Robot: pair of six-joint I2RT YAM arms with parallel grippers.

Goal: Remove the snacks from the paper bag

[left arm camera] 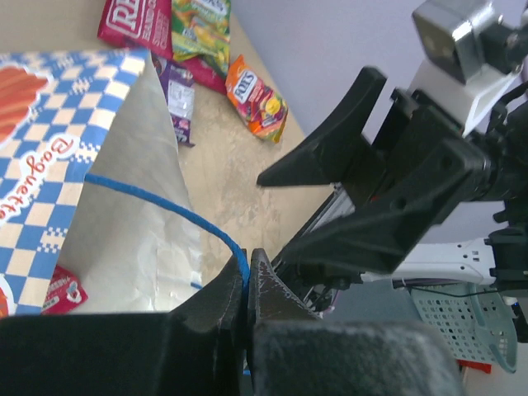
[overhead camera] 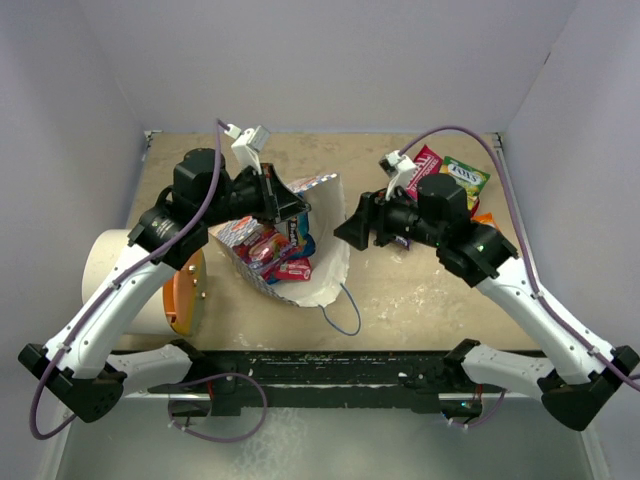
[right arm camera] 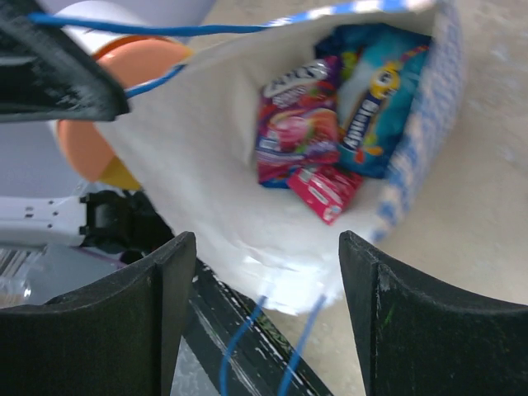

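Observation:
The paper bag point(overhead camera: 328, 240) lies on its side at centre left, mouth towards the right. It holds several snacks point(overhead camera: 270, 248). My left gripper point(overhead camera: 298, 200) is shut on the bag's upper blue cord handle point(left arm camera: 165, 202) and holds the mouth up; the cord runs into its closed jaws point(left arm camera: 247, 262). My right gripper point(overhead camera: 350, 228) is open and empty just in front of the mouth. In the right wrist view point(right arm camera: 266, 247) it faces a purple-pink packet point(right arm camera: 285, 124), a blue packet point(right arm camera: 375, 107) and a red packet point(right arm camera: 326, 191) inside. More snacks lie on the table at the back right: red point(overhead camera: 425, 165) and green-yellow point(overhead camera: 465, 175).
A white cylinder point(overhead camera: 110, 275) with an orange lid point(overhead camera: 185, 290) lies left of the bag. The bag's lower cord handle point(overhead camera: 340, 310) trails towards the near edge. An orange packet point(left arm camera: 256, 95) and a purple one point(left arm camera: 175, 91) lie beside the back-right pile. Walls close in the table.

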